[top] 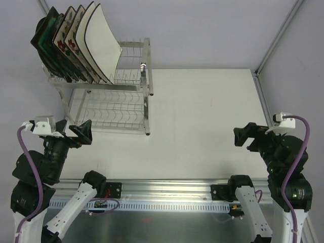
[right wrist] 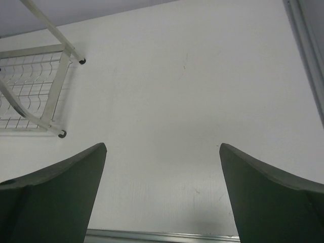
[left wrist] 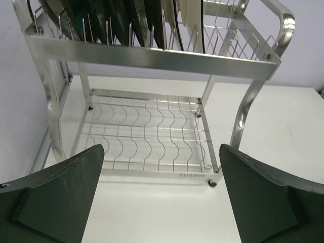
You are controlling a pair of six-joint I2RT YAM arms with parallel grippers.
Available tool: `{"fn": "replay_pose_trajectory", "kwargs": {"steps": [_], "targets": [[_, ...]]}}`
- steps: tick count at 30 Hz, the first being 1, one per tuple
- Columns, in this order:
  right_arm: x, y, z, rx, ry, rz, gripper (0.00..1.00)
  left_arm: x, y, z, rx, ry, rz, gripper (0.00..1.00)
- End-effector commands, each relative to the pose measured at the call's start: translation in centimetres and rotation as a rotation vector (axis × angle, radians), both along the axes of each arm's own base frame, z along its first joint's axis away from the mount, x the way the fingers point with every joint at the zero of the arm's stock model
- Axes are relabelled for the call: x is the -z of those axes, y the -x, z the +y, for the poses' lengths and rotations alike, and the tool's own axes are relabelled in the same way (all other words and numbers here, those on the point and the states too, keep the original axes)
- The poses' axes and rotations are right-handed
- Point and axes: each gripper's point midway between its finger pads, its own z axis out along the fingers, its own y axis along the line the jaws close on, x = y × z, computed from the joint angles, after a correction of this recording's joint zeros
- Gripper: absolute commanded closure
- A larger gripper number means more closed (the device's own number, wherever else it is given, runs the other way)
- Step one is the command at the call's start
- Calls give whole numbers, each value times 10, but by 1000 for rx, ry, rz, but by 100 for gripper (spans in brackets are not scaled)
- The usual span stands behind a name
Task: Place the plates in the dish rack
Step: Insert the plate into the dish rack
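Observation:
Several plates stand upright side by side on the upper tier of the dish rack at the far left, the plain white one outermost on the right and the dark ones on the left. In the left wrist view their lower edges sit among the prongs above the rack's top rail. The lower tier holds nothing. My left gripper is open, in front of the rack and apart from it. My right gripper is open over the bare table at the right. A rack corner shows in its view.
The white table stretches right of the rack. An aluminium rail runs along the near edge. A metal frame post rises at the table's far right corner, and grey walls close in behind.

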Motion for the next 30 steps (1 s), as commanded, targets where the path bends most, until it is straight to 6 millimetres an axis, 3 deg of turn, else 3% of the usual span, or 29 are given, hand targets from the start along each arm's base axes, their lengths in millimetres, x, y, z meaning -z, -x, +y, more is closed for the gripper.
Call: {"fn": "replay_pose_trajectory", "kwargs": {"steps": [1, 12, 30], "targets": [[-7, 2, -21, 87, 77, -73, 1, 22, 19, -4, 59, 21, 51, 1], [-2, 29, -47, 211, 128, -176, 0, 46, 48, 4, 60, 104, 129, 1], [24, 72, -57, 175, 159, -213, 0, 89, 96, 50, -129, 233, 219, 1]]}}
